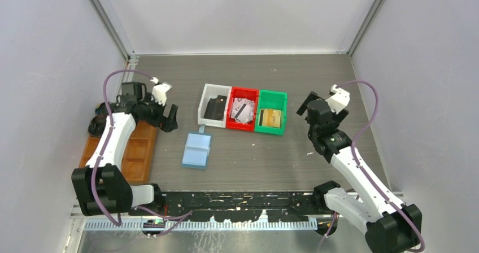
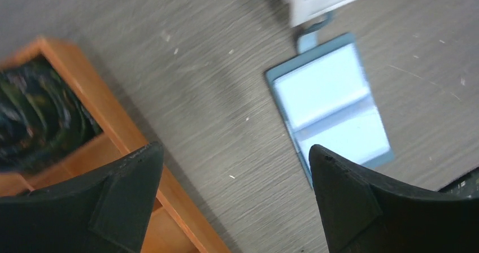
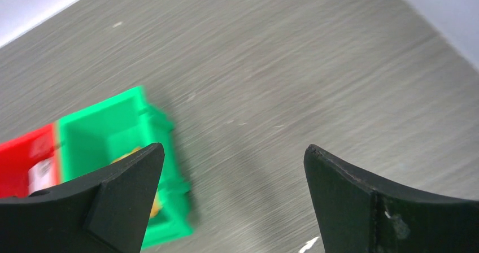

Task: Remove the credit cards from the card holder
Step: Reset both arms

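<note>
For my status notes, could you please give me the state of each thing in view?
card holder: open flat, no cards showing.
white bin: holds black card.
red bin: holds grey patterned cards.
green bin: holds gold card.
left tool: open, empty.
right tool: open, empty.
orange-brown tray: dark item in one compartment, blurred.

— Where is the holder?
— Flat on the table, in front of the red bin and to its left. It is spread open, pale blue inside facing up, with the tab pointing toward the bins.
— And the cards?
— Grey patterned cards lie in the red bin. A black card lies in the white bin to its left, and a gold card in the green bin to its right.
</note>
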